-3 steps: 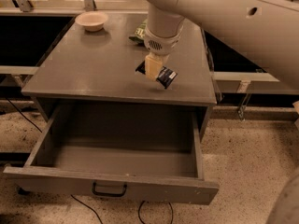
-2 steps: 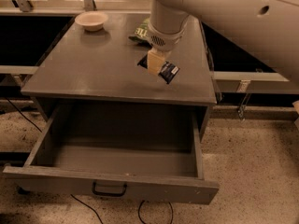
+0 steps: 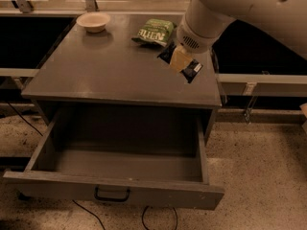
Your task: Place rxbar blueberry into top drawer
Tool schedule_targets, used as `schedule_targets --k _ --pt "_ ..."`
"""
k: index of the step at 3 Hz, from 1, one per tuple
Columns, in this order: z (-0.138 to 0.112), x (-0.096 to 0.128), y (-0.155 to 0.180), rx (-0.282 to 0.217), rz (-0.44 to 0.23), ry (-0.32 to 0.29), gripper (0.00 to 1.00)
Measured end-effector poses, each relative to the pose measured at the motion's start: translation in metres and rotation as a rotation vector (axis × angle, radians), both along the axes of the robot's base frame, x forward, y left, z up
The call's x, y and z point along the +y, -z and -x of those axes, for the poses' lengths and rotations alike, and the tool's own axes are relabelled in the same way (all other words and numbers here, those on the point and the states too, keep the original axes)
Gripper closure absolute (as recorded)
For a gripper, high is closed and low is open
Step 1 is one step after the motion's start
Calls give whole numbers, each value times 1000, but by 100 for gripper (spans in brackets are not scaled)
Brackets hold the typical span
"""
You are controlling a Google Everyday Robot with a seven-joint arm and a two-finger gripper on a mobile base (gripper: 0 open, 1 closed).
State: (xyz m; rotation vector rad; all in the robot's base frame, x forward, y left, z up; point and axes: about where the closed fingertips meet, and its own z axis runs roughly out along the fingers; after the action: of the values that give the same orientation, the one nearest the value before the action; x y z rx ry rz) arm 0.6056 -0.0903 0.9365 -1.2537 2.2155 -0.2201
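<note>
Rxbar blueberry (image 3: 194, 70) pinched mid-length in pincer (image 3: 179, 59), over right rear of grey table (image 3: 110, 75), green chip bag (image 3: 154, 31) just behind, top drawer (image 3: 115, 193) open below, speckled floor (image 3: 259, 166).

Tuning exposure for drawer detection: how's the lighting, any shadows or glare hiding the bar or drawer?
Camera view: dim, warm light throughout; the top drawer has its back in deep shadow under the cabinet top; faint sheen on that top, no hard glare; the claw hangs over its right rear, where the dark rxbar blueberry stands out against the lighter grey.

Gripper (image 3: 180, 60) holding rxbar blueberry (image 3: 194, 70) over cabinet top (image 3: 110, 66), right; chip bag (image 3: 154, 31) behind; bowl (image 3: 93, 21) rear left; top drawer (image 3: 72, 188) below front
</note>
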Motion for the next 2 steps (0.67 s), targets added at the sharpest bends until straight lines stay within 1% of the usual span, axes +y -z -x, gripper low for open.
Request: schedule_targets --k 1,2 --pt "14 -20 16 8 -44 9 100" --pt "22 -39 41 52 -85 16 100"
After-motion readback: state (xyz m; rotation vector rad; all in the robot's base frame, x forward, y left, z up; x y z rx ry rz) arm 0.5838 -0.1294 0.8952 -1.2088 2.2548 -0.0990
